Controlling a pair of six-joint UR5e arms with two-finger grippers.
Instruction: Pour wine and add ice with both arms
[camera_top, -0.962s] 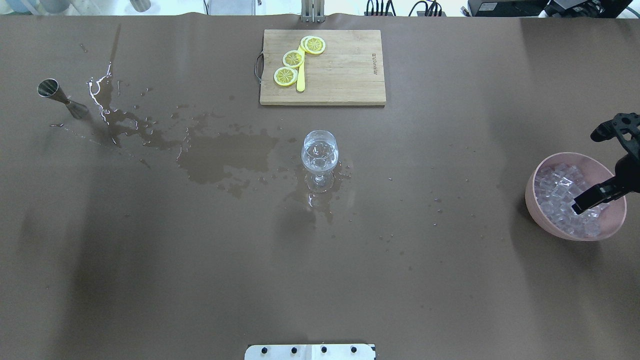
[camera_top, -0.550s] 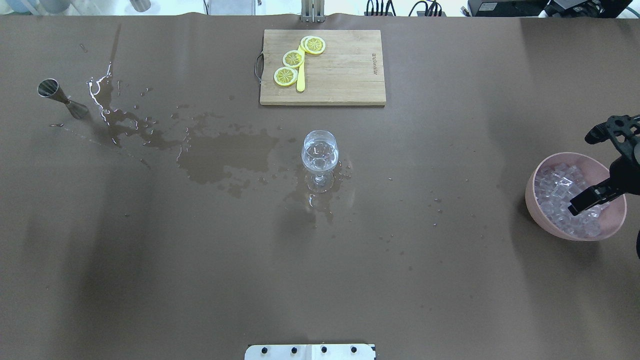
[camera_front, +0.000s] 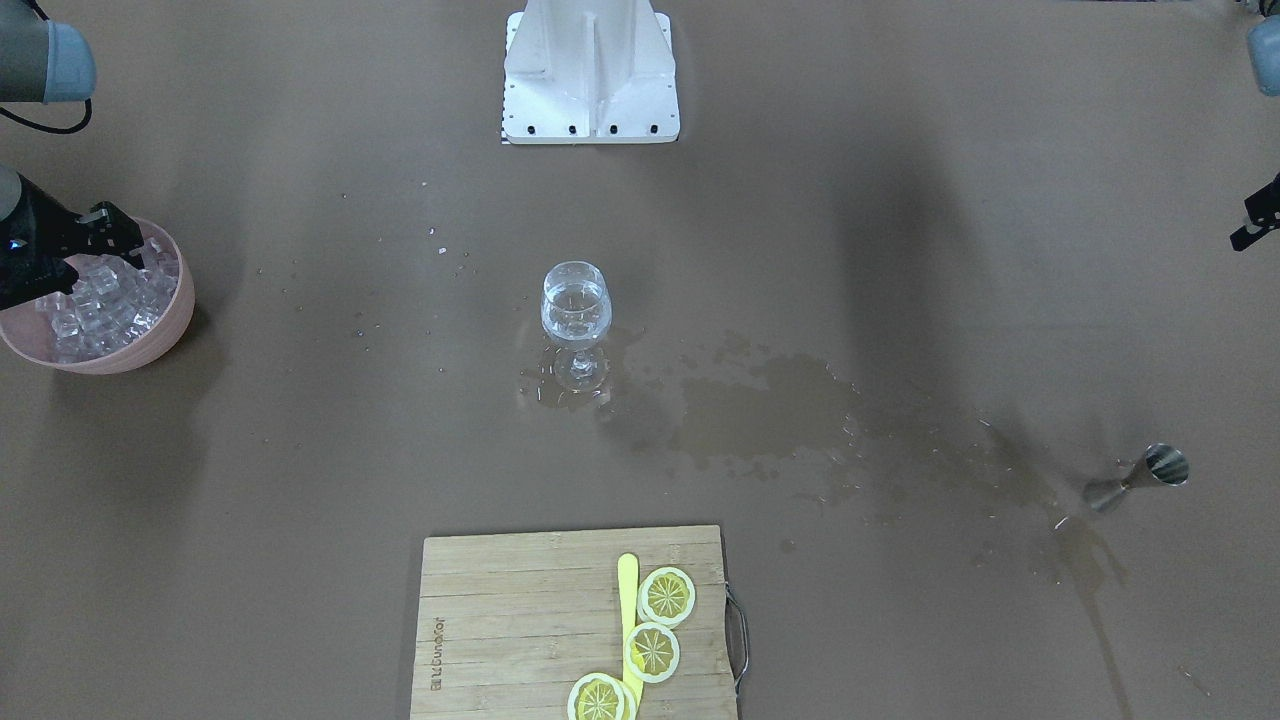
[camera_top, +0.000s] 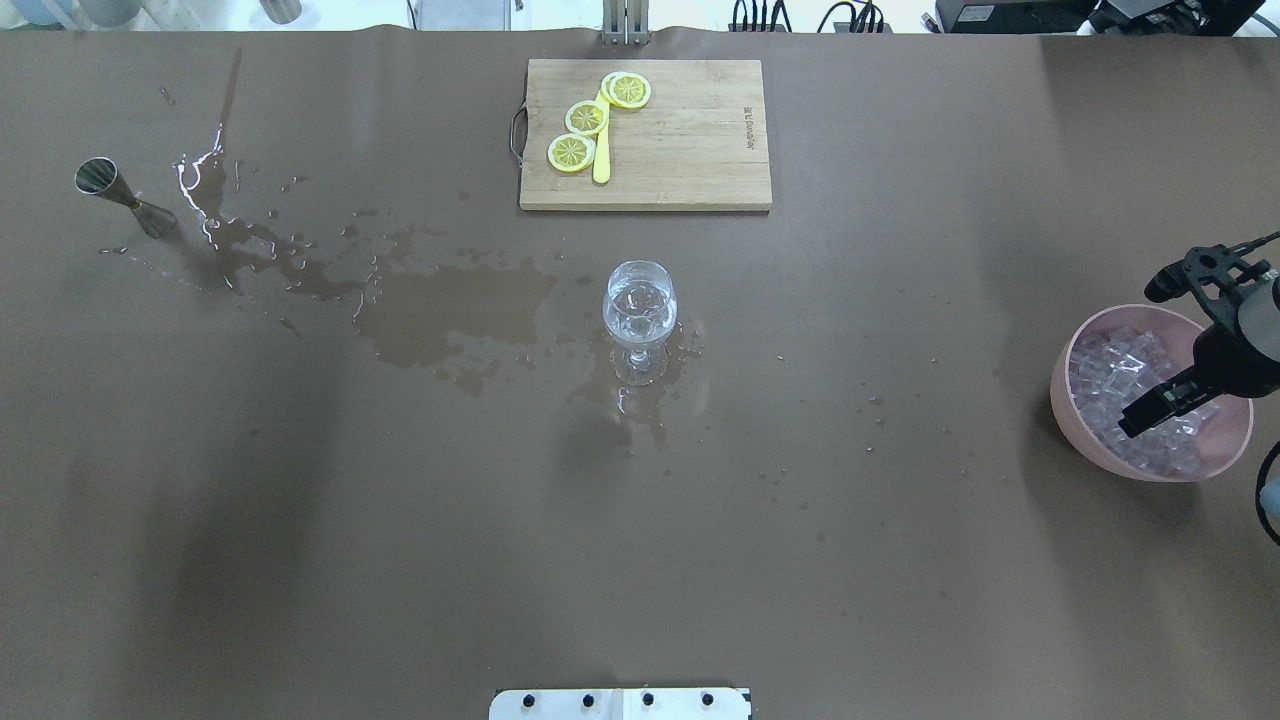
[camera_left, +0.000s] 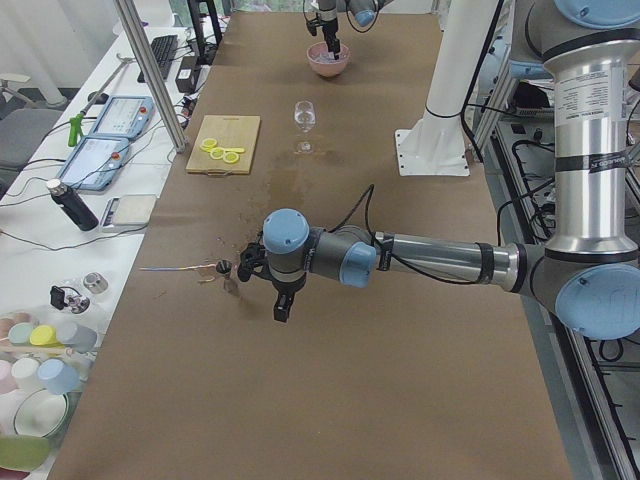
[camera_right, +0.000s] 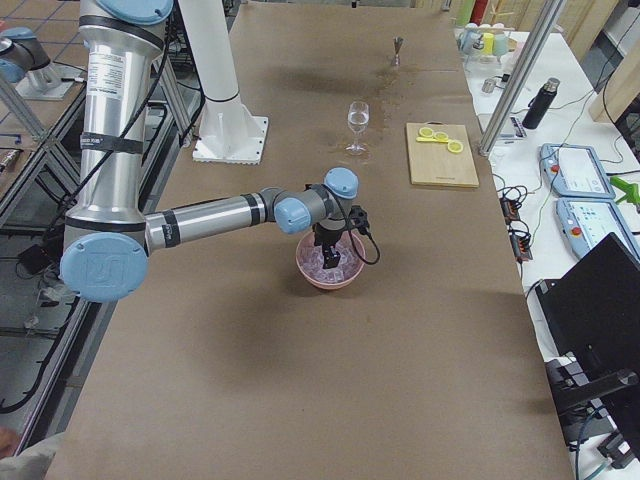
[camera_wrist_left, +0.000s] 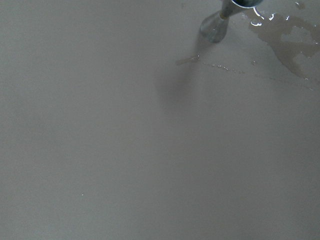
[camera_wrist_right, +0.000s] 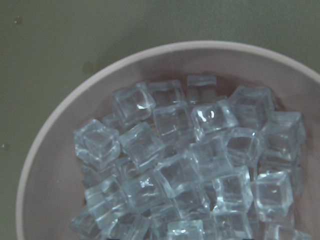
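Front view: wine (camera_front: 575, 310) sits in stemmed glass (camera_front: 580, 370) mid-table, w/ wet spill (camera_front: 770, 410) beside it. Ice (camera_front: 95, 310) is heaped in pink bowl (camera_front: 160, 340) at table's end, right gripper (camera_front: 45, 265) over it. Overhead: that gripper hangs above the cubes; finger spacing can't be told. Left side view: left gripper (camera_left: 283, 312) hovers nr jigger (camera_left: 224, 268), grip state unclear. R wrist cam: only cubes in bowl.

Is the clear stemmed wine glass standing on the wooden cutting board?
No, the wine glass stands on the brown table, apart from the cutting board.
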